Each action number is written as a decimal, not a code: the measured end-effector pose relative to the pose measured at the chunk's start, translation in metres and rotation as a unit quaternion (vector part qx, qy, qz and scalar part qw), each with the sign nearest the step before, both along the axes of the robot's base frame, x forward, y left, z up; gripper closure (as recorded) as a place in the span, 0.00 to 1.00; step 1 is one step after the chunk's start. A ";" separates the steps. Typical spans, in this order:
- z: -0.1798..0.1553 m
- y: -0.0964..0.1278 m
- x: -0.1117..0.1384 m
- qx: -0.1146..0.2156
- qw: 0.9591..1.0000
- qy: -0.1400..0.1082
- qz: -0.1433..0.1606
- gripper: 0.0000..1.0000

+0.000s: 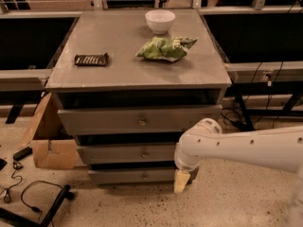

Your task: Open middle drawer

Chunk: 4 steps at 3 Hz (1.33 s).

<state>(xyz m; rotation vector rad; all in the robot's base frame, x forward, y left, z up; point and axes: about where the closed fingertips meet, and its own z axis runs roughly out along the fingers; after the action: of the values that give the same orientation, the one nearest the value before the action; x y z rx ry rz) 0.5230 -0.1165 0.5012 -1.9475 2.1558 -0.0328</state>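
- Low beside the bench's right front corner, the tool (181, 181) hangs pointing down at the speckled floor (227, 202), level with the lowest drawer (132, 176) and at its right end.
- Whether the tool is wide or narrow cannot be told; only a pale tan tip shows, with nothing seen in its grip.
- A white arm (241, 148) reaches in from the right, and its rounded wrist covers the right end of the middle drawer (118, 153).
- That middle drawer sits between the uppermost drawer (109, 121) and the lowest one. Its small knob (144, 154) is up and to the left of the tool, apart from it.
- On the bench (118, 37) are a white bowl (160, 21) at the back, a green bag (163, 49) just in front of it, and a dark bar (92, 59) to the left.
- A cardboard box (52, 150) stands on the floor to the left of the drawers, with a black cable (28, 193) nearer the camera.
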 end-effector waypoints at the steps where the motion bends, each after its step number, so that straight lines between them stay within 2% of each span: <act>1: -0.030 -0.001 0.031 -0.001 1.000 0.002 -0.001 0.00; 3: -0.061 0.010 0.079 -0.004 1.000 -0.003 0.006 0.00; 4: -0.078 0.015 0.086 0.001 1.000 0.008 0.000 0.17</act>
<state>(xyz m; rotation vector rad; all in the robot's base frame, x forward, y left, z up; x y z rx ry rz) 0.6093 -0.1013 0.4232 -1.9547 2.1646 -0.0155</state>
